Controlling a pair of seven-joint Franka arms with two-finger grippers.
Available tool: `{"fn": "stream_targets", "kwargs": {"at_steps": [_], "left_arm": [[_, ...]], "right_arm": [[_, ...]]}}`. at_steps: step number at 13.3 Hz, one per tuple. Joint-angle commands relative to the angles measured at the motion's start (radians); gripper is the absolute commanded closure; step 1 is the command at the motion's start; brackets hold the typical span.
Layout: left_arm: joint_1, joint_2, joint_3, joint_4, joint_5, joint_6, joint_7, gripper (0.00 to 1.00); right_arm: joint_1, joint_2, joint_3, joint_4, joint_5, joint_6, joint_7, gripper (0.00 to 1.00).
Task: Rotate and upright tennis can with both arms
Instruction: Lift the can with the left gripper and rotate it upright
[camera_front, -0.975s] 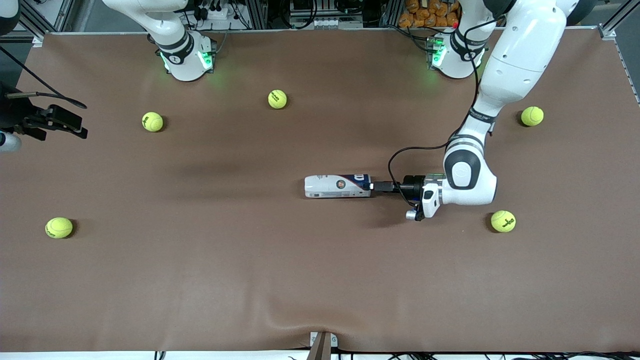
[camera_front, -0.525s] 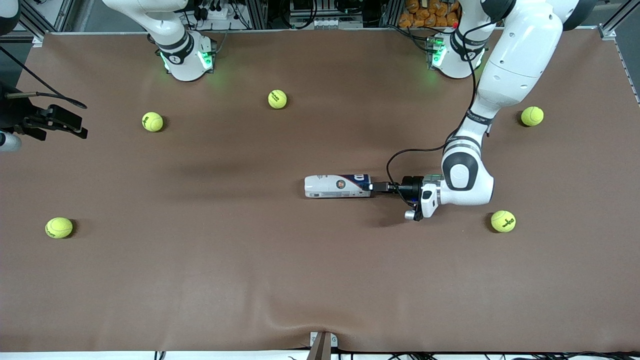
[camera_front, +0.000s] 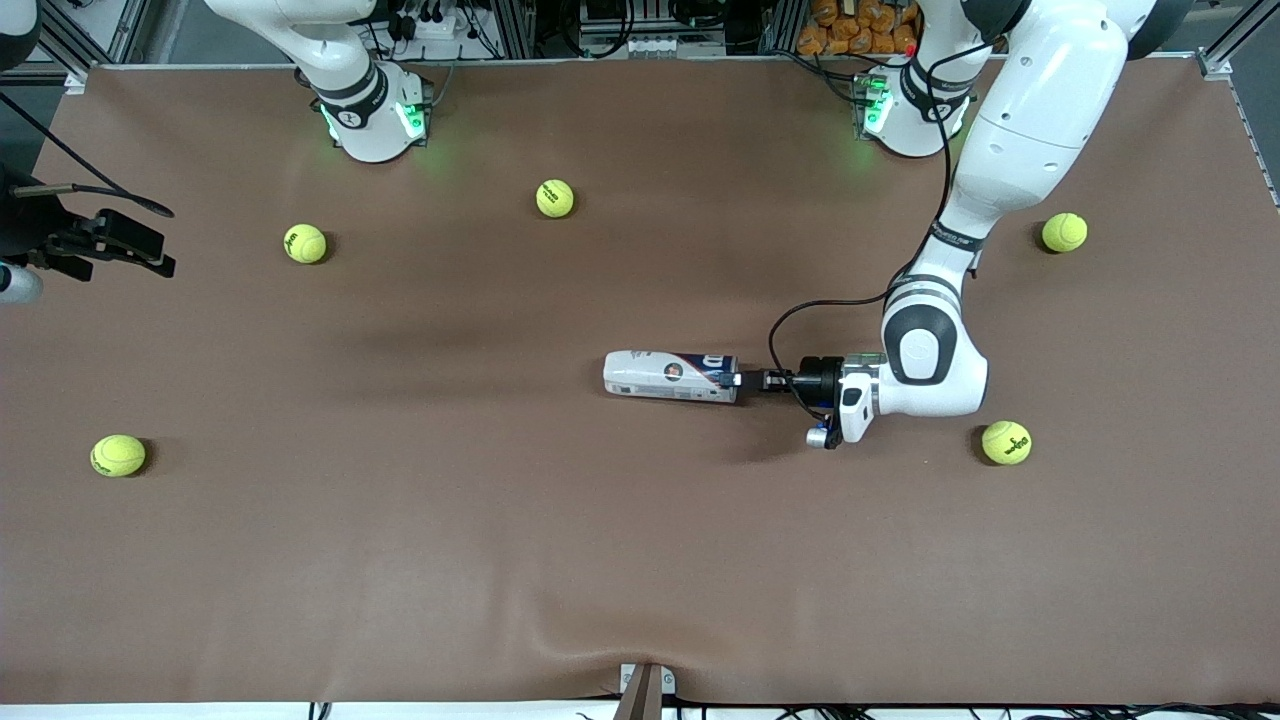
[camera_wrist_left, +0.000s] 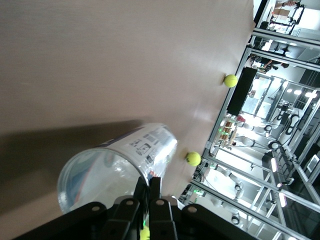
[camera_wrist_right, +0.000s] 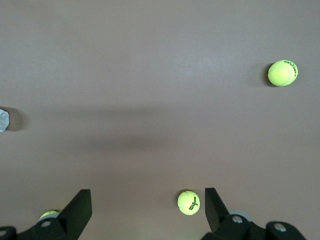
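Nearest the front camera, loose on the brown table (camera_front: 640, 560): two tennis balls, one (camera_front: 118, 455) toward the right arm's end, one (camera_front: 1006, 442) toward the left arm's end. Both well apart from the work and probably no part of this step.

A little farther, near the table's middle: the tennis can (camera_front: 670, 376), lying on its side, long axis running between the two ends of the table. At its end toward the left arm, the left tool (camera_front: 745, 380), reaching in low and level, fingers (camera_wrist_left: 148, 187) closed on the rim of the can's mouth. Gripped there, most likely, so that the can swings about that end when turned, leaving the body free for a second hold.

Farther again: three more balls (camera_front: 305, 243) (camera_front: 555, 198) (camera_front: 1064, 232), scattered clear of the can.

High over the table, waiting: the right tool (camera_wrist_right: 147, 191), fingers spread wide, holding nothing. Kept up and out of the way, by the look of it, until the can needs steadying to stand.
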Motion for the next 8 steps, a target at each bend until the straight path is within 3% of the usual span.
{"fn": "stream_targets", "kwargs": {"at_steps": [1, 8], "left_arm": [[-0.051, -0.038, 0.009, 0.038, 0.014, 0.013, -0.123, 1.0], [-0.115, -0.11, 0.009, 0.185, 0.33, 0.013, -0.551, 1.0]], "right_arm": [[0.006, -0.025, 0.0, -0.024, -0.012, 0.005, 0.006, 0.0], [0.016, -0.074, 0.0, -0.071, -0.017, 0.003, 0.006, 0.0]]}}
